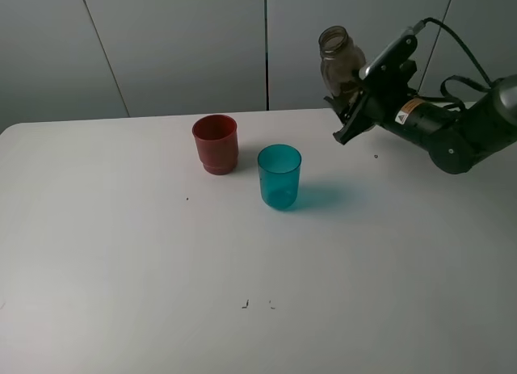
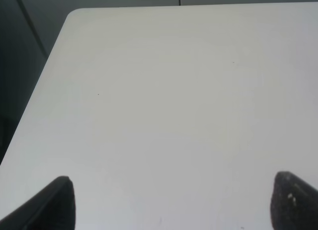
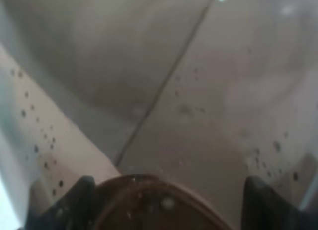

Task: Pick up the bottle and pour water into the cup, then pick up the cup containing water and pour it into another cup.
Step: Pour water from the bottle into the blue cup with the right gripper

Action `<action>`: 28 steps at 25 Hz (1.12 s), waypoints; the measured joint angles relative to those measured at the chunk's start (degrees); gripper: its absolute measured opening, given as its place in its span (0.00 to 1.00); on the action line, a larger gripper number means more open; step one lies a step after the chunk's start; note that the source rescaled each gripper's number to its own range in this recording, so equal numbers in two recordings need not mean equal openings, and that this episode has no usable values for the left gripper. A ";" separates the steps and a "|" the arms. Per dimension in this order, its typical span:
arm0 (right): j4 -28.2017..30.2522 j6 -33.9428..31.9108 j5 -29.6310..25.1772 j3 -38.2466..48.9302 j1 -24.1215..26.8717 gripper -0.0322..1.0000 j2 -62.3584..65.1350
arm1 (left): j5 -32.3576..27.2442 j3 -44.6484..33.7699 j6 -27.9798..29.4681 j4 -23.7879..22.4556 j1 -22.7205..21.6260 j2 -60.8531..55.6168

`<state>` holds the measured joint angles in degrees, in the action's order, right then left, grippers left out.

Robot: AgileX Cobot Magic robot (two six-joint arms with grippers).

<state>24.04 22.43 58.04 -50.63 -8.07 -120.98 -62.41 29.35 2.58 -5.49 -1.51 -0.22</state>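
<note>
The smoky grey-brown bottle (image 1: 338,60) hangs tilted above the back right of the table, its open mouth up and leaning left. My right gripper (image 1: 353,107) is shut on its lower body. In the right wrist view the bottle's translucent wall (image 3: 164,91) fills the picture between my right gripper's (image 3: 169,205) dark fingers (image 3: 74,200). The teal translucent cup (image 1: 279,176) stands upright near the table's middle, left of and below the bottle. The red-brown cup (image 1: 216,144) stands just behind and left of it. My left gripper (image 2: 176,202) is open over bare table and is out of the exterior view.
The white table (image 1: 121,253) runs back to a grey panelled wall. Its far left corner and edge (image 2: 69,16) show in the left wrist view. The right arm (image 1: 452,128) reaches in from the right side with its cable looping above.
</note>
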 joint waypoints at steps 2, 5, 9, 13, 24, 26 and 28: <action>0.97 1.26 -0.10 0.00 -0.53 0.06 0.00 | 0.00 0.00 0.00 0.00 0.00 0.00; 1.48 3.98 -0.08 0.00 -0.75 0.06 0.00 | 0.00 0.00 0.00 0.00 0.00 0.00; 1.61 8.29 -0.68 0.00 -0.86 0.06 0.08 | 0.00 0.00 0.00 0.00 0.00 0.00; 1.85 12.03 -1.54 0.00 -0.89 0.06 0.08 | 0.00 0.00 0.00 0.00 0.00 0.00; 0.73 29.76 -2.66 0.00 -2.43 0.06 0.08 | 0.00 0.00 0.00 0.00 0.00 0.00; 0.59 31.98 -2.66 0.00 -2.56 0.06 0.08 | 0.00 0.00 0.00 0.00 0.00 0.00; 0.59 34.18 -2.66 0.00 -2.56 0.06 0.08 | 0.00 0.00 0.00 0.00 0.00 0.00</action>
<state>24.63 56.61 55.38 -50.63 -10.64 -120.90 -62.41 29.35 2.58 -5.49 -1.51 -0.22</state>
